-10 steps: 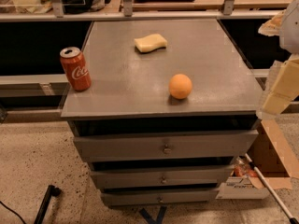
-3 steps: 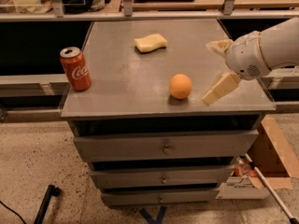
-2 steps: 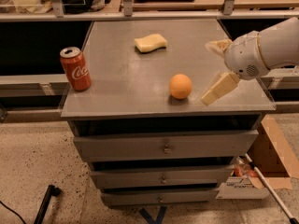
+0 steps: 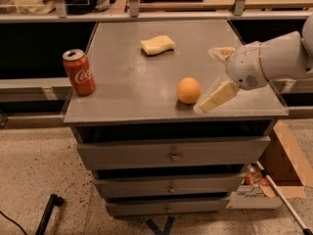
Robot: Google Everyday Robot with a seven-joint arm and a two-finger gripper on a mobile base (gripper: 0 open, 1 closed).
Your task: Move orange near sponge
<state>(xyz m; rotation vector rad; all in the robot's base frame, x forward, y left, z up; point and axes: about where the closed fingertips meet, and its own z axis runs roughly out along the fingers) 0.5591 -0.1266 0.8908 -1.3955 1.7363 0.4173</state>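
Orange [image 4: 189, 90] sits centre-right on the grey table [image 4: 122, 97], just left of the lower finger of the hand [image 4: 208, 78], which is spread wide at right of frame and grips nothing; sponge [image 4: 157, 44] lies upper centre, well apart; Coca-Cola can [image 4: 78, 72] stands upright at left.

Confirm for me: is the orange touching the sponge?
No: the orange sits toward the front, well apart from the sponge farther back, with the open gripper close beside the orange.
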